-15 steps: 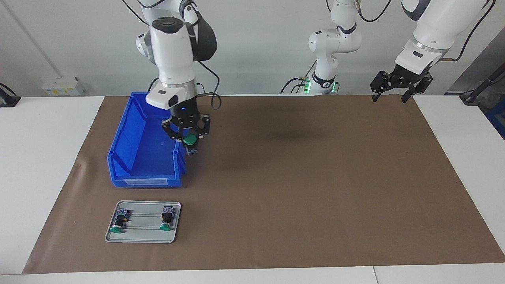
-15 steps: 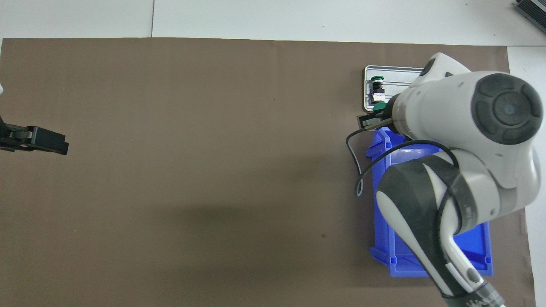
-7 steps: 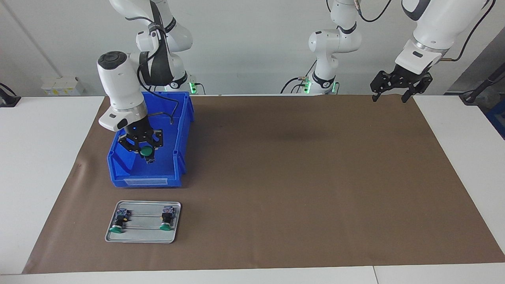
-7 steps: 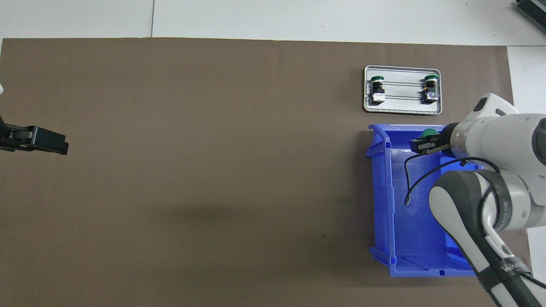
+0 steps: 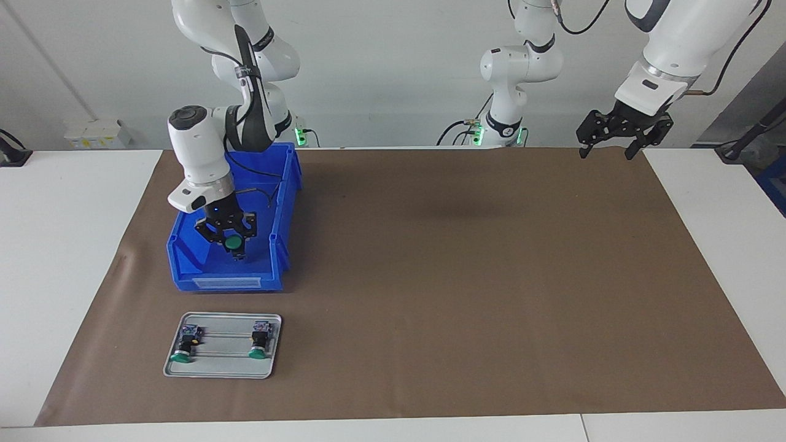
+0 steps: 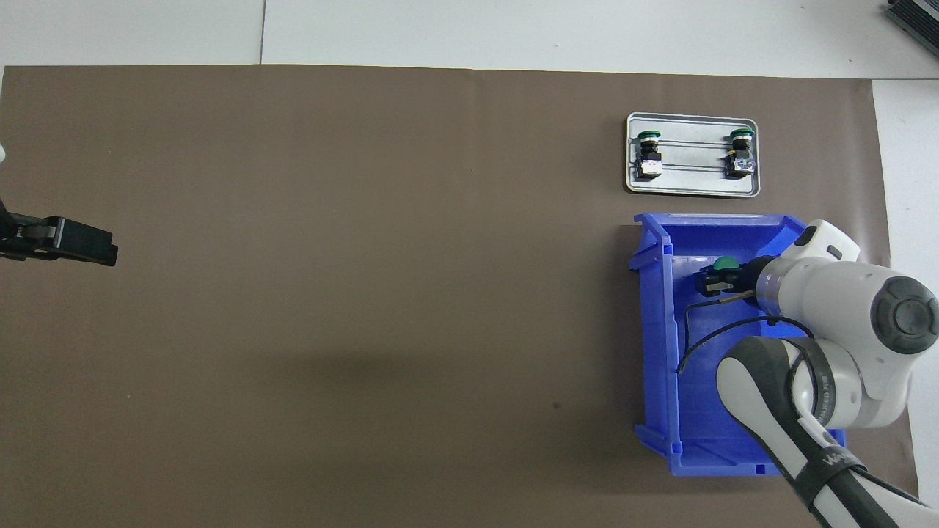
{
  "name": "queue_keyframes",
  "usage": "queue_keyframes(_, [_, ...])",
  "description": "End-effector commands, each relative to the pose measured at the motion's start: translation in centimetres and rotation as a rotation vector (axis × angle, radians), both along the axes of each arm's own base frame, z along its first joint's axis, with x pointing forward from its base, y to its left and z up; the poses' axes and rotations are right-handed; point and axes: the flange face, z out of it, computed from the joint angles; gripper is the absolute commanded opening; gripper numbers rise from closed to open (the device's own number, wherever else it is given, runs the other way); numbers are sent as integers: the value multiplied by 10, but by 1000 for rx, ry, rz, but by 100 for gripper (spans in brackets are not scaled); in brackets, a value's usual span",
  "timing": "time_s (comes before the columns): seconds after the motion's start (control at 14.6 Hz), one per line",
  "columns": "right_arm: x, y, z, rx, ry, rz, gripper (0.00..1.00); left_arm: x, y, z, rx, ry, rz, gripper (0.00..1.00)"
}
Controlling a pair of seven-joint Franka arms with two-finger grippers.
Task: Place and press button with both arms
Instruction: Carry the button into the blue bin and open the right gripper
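Observation:
My right gripper (image 5: 234, 247) (image 6: 715, 281) is shut on the button (image 5: 233, 243) (image 6: 726, 263), whose green cap shows between the fingers. It hangs low inside the blue bin (image 5: 227, 283) (image 6: 656, 352); I cannot tell whether the button touches the bin's floor. Two more green-capped buttons (image 5: 184, 344) (image 5: 259, 341) lie on the grey metal tray (image 5: 221, 368) (image 6: 693, 187), farther from the robots than the bin. My left gripper (image 5: 606, 153) (image 6: 95, 248) waits open and empty, raised over the brown mat's edge at the left arm's end.
A brown mat (image 5: 466, 294) covers most of the white table (image 5: 67, 245). The bin and tray stand at the right arm's end. A black cable (image 6: 697, 345) loops from the right wrist into the bin.
The right gripper carried the button from over the bin's wall on the table's middle side to over the bin, then sank lower inside it. The left arm has not moved.

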Motion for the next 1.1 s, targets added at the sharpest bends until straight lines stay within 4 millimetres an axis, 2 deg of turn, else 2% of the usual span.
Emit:
queue_keyframes(0.0, [-13,-6,-1,14,-21,-2,0,-7,5,0,20,-7,-5,100])
queue_keyframes(0.34, [-21,-8,-19,12,-18,-9,0,-7,5,0,20,-5,-5,100])
queue_keyframes(0.41, [-23,-7,-23,13,-16,-14,2,-7,5,0,20,-5,-5,100])
queue_keyframes(0.48, [-22,-7,-24,15,-10,-17,34,-7,5,0,20,-7,-5,100])
queue_keyframes(0.55, [-21,-7,-24,15,-9,-20,99,-7,5,0,20,-7,-5,100])
queue_keyframes(0.69, [-17,-6,-18,16,7,-14,100,-7,5,0,20,-7,-5,100])
queue_keyframes(0.75, [-9,-3,-8,21,21,-24,100,-7,5,0,20,-7,-5,100])
queue_keyframes(1.03, [27,9,67,52,90,-121,100,-7,5,0,20,-7,-5,100])
